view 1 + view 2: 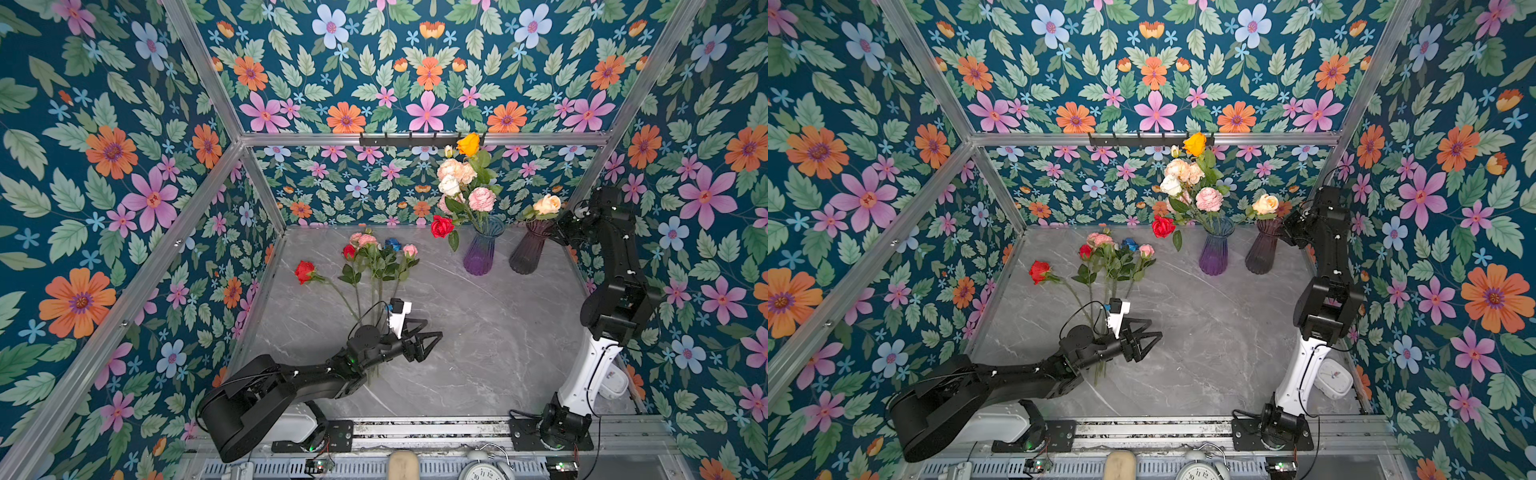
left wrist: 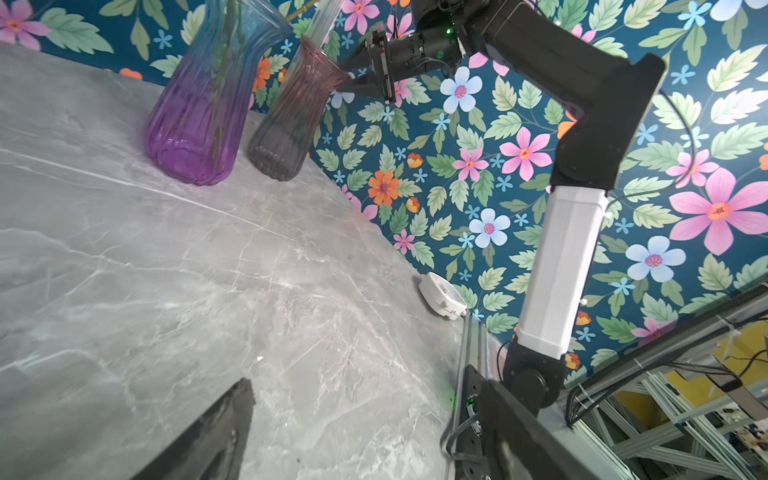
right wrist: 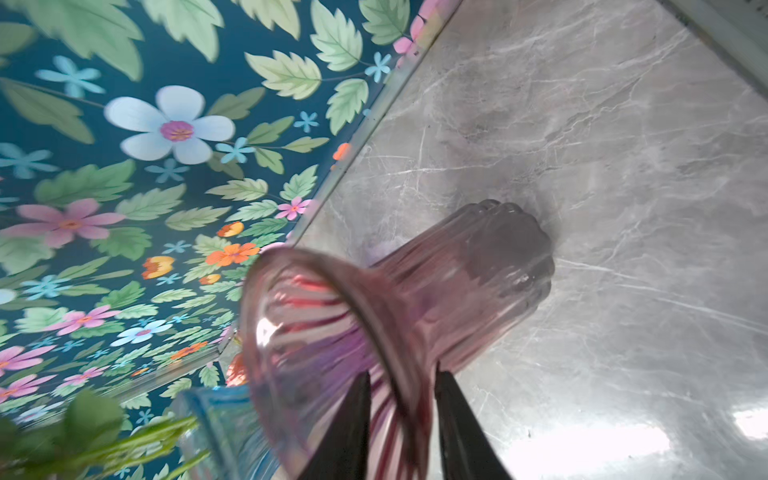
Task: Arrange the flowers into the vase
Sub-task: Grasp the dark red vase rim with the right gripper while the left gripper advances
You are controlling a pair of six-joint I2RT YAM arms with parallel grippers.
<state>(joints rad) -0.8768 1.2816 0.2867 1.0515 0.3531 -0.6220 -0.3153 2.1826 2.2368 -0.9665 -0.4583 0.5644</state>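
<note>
Nearest us, the left gripper (image 1: pixel 430 337) hovers over the table (image 1: pixel 490 340) with its jaws spread wide and nothing between them. The loose flowers (image 1: pixel 374 259) lie behind and beside these jaws, not ahead of them. Their cut ends pass under the left wrist, and their long axes run away from us, blooms pointing at the rear wall (image 1: pixel 353 187). One red rose (image 1: pixel 305 271) fans out farther to that side.

We judge the left arm much the nearer. It must turn round toward the stems, jaws set crosswise to them.

Farther off, the right gripper (image 3: pixel 402 376) straddles the rim of the smoky vase (image 1: pixel 530 249), one jaw inside the glass and one outside. We cannot tell whether it clamps. No flower stands in that vase. Beside it, on the far side from these jaws, the purple vase (image 1: pixel 482 251) holds the upright bouquet (image 1: pixel 461 178).
</note>
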